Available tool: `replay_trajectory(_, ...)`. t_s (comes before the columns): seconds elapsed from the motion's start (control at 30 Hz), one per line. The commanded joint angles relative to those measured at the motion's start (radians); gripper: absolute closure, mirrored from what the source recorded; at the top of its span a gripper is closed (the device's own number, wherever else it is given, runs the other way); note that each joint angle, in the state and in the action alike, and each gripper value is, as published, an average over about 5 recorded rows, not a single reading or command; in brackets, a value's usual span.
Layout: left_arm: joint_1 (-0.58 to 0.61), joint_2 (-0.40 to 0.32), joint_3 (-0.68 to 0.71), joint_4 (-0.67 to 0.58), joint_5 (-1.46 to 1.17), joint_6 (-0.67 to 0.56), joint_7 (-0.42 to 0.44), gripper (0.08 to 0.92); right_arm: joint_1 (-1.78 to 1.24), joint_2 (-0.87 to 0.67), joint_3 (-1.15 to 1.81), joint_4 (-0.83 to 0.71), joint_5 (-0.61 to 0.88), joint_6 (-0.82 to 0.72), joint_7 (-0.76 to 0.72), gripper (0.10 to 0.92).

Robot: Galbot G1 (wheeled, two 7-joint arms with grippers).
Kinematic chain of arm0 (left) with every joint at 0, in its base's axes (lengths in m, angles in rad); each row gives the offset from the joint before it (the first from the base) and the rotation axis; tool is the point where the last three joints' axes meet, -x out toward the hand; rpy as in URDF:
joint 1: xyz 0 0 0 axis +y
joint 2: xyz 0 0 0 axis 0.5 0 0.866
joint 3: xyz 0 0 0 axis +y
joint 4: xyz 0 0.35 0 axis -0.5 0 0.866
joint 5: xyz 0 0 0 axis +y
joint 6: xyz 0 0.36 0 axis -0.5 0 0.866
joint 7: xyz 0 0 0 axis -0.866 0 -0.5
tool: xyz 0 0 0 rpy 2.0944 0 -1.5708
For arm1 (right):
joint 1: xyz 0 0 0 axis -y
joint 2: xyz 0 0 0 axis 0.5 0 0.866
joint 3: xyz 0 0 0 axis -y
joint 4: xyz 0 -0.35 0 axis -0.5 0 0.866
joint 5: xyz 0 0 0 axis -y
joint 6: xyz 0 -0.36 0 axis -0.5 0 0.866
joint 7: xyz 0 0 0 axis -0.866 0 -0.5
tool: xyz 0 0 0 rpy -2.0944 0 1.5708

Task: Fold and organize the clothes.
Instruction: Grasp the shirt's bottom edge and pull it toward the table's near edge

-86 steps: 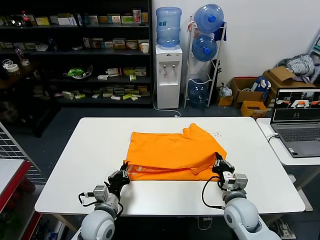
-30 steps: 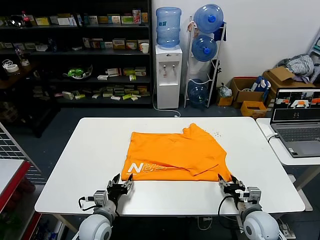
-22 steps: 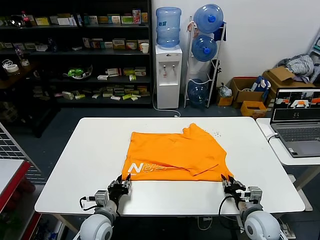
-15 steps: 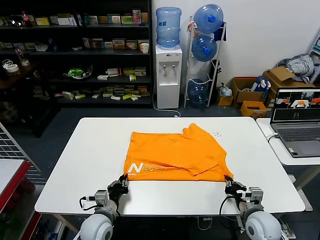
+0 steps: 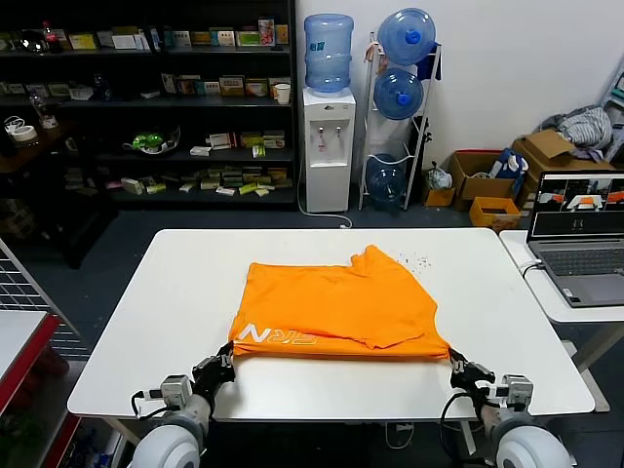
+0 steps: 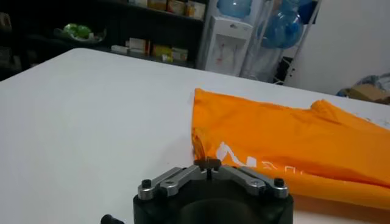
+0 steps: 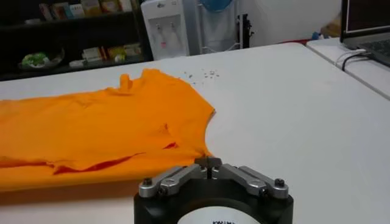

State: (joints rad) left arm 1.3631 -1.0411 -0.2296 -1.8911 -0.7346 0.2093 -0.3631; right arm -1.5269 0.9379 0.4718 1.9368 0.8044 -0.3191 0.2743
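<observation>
Closest to the robot, the left pincer [image 5: 216, 370] is pinching the near left corner of the orange T-shirt [image 5: 336, 307], with its jaws closed tight on the cloth. The right pincer [image 5: 466, 371] is pinching the near right corner the same way, closed on the cloth.

The T-shirt is lying in the middle of the white surface [image 5: 156, 292], partly folded, with white letters showing along its near edge. It looks like the robot is pulling the near edge toward itself to make the shirt smooth and flat. I think the next move is pulling that edge a little closer and letting it go, with both arms going together so the fold is straight.

Farther away, past the surface, cardboard boxes [image 5: 478, 175] are sitting on the floor with things inside, too small to name. A grey cloth heap [image 5: 588, 125] is resting on more boxes. Big blue water bottles [image 5: 407, 35] are sitting in a rack.
</observation>
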Motion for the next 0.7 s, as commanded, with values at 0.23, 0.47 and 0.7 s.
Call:
replay_trajectory(0.23, 0.296, 0.057, -0.073, -0.182, -0.072, 0.012, -0.020, 0.910, -0.251, -0.017, 0.092, 0.147, 0.018, -0.019, 0.056, 0.900)
replay_trajectory(0.47, 0.313, 0.056, -0.092, -0.204, -0.071, 0.032, -0.017, 0.883, -0.241, -0.018, 0.086, 0.148, -0.009, -0.035, 0.075, 0.888)
replay_trajectory(0.7, 0.267, 0.085, -0.144, -0.212, -0.100, 0.048, 0.002, 0.695, -0.148, -0.043, 0.110, 0.142, 0.000, -0.011, 0.064, 0.720)
